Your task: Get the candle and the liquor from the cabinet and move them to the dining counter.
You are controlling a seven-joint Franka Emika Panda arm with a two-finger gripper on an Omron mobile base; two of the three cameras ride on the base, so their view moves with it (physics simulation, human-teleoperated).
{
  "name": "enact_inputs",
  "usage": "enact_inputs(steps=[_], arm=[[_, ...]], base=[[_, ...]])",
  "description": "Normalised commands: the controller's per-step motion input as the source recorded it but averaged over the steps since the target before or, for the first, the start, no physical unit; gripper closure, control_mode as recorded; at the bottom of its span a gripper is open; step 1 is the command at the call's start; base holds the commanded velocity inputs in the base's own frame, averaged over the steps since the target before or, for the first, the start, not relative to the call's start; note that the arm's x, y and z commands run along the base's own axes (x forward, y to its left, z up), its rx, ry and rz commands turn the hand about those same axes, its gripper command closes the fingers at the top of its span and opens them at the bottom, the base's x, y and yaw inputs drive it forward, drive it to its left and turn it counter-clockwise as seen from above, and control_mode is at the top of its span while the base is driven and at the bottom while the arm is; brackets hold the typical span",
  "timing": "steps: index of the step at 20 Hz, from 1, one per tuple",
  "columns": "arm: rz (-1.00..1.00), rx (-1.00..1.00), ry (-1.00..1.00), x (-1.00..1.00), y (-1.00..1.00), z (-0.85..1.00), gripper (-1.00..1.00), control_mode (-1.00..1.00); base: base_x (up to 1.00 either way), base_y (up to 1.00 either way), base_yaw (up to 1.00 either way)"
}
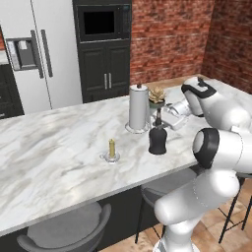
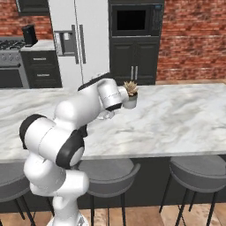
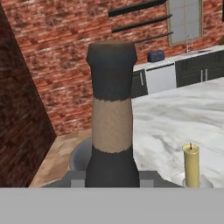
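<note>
The liquor (image 1: 157, 139), a squat black bottle with a thin neck, stands upright on the dining counter (image 1: 59, 152). My gripper (image 1: 160, 117) is shut on its neck from the right. In the hand view that neck and stopper (image 3: 112, 87) rise right in front of the camera. The candle (image 1: 112, 149), a short pale-yellow cylinder on a small saucer, sits on the marble a short way left of the bottle, apart from it. It also appears low in the hand view as the candle (image 3: 191, 164). Dark shelf boards of the cabinet (image 3: 138, 18) hang on the far brick wall.
A tall roll of paper towels stands just behind the bottle, with a small potted plant (image 1: 157, 96) beside it. Grey stools (image 1: 69, 231) line the counter's near side. A fridge (image 1: 49, 49) and black cupboards with an oven (image 1: 104, 44) stand beyond.
</note>
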Motion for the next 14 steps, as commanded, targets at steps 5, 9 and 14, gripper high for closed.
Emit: enact_inputs(steps=[5,9,14], arm=[[0.00,0.00,0.00,0.00,0.10,-0.35,1.00,-1.00],[0.00,0.00,0.00,0.11,0.08,-0.28,1.00,-1.00],[0.00,0.00,-0.02,0.18,0.13,-0.25,1.00,-1.00]], base=[[0.00,0.00,0.00],[0.00,0.00,0.00],[0.00,0.00,0.00]])
